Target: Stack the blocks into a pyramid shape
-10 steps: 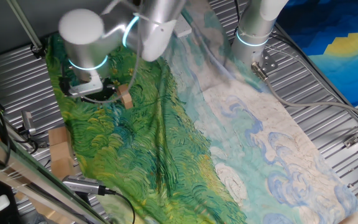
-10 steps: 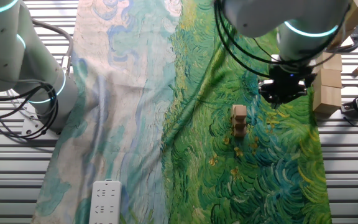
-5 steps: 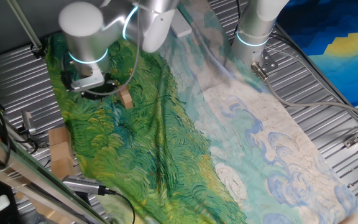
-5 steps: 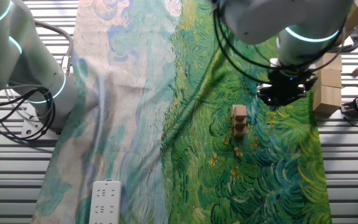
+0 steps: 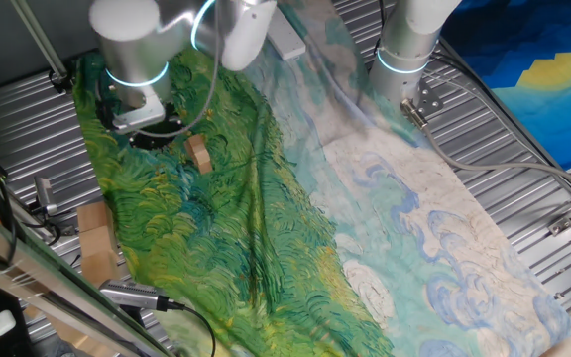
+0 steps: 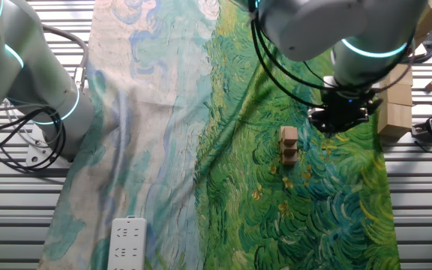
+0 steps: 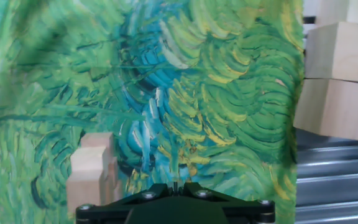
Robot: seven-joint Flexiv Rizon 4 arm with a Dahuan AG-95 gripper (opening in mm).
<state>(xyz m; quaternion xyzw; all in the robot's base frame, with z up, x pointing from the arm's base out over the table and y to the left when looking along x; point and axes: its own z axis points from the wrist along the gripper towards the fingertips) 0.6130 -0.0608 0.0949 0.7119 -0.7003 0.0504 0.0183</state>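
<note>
The blocks (image 6: pixel 288 145) are small light-brown wooden cubes, piled in a little upright stack on the green part of the painted cloth. The same blocks (image 5: pixel 199 154) show in the other fixed view, and in the hand view the blocks (image 7: pixel 92 173) sit at the lower left. My gripper (image 6: pixel 341 118) hovers over the cloth just to one side of the stack, apart from it. In the hand view my gripper (image 7: pixel 174 186) has its jaws together with nothing between them. The dark gripper (image 5: pixel 150 136) hangs under the silver wrist.
Larger pale wooden blocks (image 7: pixel 337 81) lie stacked beyond the cloth's edge, and the same larger blocks (image 6: pixel 394 105) lie close to my gripper. A second arm (image 6: pixel 21 67) stands at the cloth's far side. A white power strip (image 6: pixel 127 241) lies on the cloth.
My arm has shifted a little across the cloth beside the stack. The blocks have not moved, and the jaws stay together.
</note>
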